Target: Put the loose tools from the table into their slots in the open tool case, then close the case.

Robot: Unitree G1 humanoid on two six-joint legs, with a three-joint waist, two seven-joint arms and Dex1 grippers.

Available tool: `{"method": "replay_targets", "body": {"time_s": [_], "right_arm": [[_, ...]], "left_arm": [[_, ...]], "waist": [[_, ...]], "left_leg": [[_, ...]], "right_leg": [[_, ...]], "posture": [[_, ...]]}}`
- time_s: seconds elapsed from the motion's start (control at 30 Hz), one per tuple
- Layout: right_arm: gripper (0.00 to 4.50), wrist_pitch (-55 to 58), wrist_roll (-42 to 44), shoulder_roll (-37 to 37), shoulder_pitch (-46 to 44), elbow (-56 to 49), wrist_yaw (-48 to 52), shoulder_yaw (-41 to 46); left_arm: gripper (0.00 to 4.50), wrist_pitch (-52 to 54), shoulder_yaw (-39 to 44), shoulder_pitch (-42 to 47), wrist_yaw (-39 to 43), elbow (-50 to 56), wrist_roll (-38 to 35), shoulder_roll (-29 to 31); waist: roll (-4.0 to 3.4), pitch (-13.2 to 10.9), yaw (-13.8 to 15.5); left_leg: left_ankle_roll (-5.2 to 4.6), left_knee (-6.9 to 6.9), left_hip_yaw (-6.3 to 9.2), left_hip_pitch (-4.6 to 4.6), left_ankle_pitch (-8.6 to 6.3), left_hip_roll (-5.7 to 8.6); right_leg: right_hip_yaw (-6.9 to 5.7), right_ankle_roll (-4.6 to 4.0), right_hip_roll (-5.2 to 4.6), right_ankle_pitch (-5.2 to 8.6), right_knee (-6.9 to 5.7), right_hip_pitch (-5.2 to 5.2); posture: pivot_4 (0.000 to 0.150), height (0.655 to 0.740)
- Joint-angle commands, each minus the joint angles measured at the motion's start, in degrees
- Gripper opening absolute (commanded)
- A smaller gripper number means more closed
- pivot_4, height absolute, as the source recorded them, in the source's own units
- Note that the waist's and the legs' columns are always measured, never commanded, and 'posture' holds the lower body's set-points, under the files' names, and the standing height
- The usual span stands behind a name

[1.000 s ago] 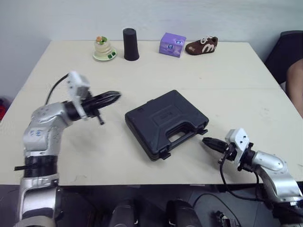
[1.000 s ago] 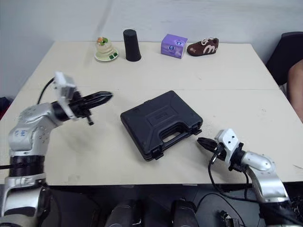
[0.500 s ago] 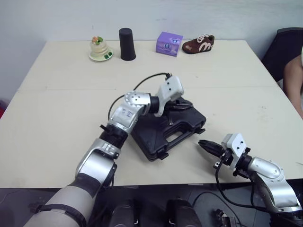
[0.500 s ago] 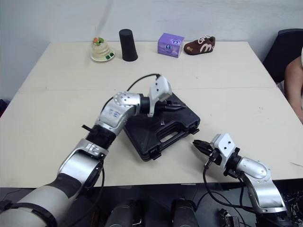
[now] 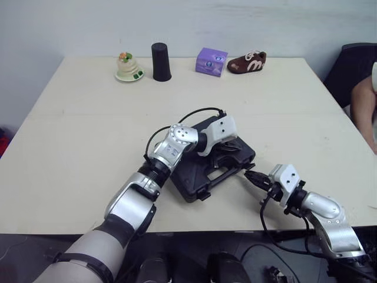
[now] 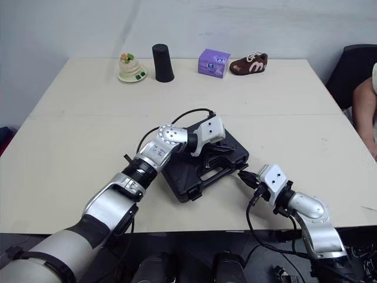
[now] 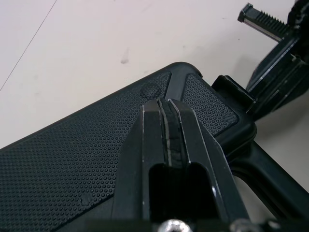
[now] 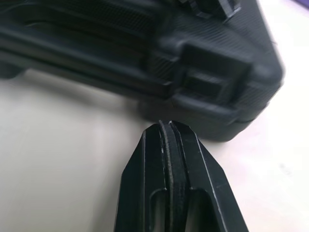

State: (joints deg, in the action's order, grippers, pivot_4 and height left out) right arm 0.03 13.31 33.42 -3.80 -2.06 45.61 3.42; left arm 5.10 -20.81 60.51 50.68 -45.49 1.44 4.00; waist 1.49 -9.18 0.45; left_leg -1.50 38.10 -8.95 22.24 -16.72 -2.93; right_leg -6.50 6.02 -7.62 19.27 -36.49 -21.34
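Tool case [image 5: 199,180], lid down, near the table's [image 5: 88,147] front edge, right of centre. Left gripper [image 7: 169,104], clenched and empty, sits at the lid's handle end. Right gripper [image 8: 168,126], also clenched and empty, is just beside a latch [image 8: 215,65]. Hold the lid flat while nudging the latch squarely home, so the case does not slide.

it is looking like a test lab: black cup [image 5: 161,61], purple box [image 5: 212,61] and brown shoe [image 5: 247,61] are lining a plain table [image 5: 76,153].

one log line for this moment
tool case: closed, on table | left tool: shut, over case | right tool: shut, beside case corner
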Motion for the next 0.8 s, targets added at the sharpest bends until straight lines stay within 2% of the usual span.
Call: {"method": "replay_targets", "body": {"time_s": [0.03, 0.43, 0.8], "right_arm": [[0.0, -0.12, -0.64, 0.58, -0.99, 0.1, -0.08, 0.15], [0.0, 5.37, 3.46, 0.32, -3.99, -3.54, 1.65, 0.75], [0.0, 8.59, 2.25, 0.31, -6.39, -5.41, 1.29, -1.03]], "left_arm": [[0.03, 5.65, -5.45, -5.54, 1.51, -5.6, 6.18, 1.21], [0.03, 6.62, -5.26, -7.41, 1.7, -3.77, 6.12, 1.89], [0.03, 7.37, -6.21, -8.6, 1.61, -3.08, 6.89, 2.4]], "waist": [[0.06, 0.12, -0.26], [-0.09, 0.62, -0.66], [-0.24, 0.74, -0.77]], "left_leg": [[0.0, 0.0, 0.02, -0.02, 0.0, 0.0], [0.19, -0.01, 0.4, -0.28, -0.25, -0.36], [0.16, -0.02, 0.4, -0.33, -0.39, -0.45]], "right_leg": [[0.0, -0.01, 0.0, 0.01, 0.0, 0.04], [0.02, -0.12, 0.02, 0.07, 0.52, 0.69], [0.01, -0.15, 0.03, 0.08, 0.54, 0.72]], "posture": [[0.15, 0.74], [0.15, 0.74], [0.15, 0.74]]}}
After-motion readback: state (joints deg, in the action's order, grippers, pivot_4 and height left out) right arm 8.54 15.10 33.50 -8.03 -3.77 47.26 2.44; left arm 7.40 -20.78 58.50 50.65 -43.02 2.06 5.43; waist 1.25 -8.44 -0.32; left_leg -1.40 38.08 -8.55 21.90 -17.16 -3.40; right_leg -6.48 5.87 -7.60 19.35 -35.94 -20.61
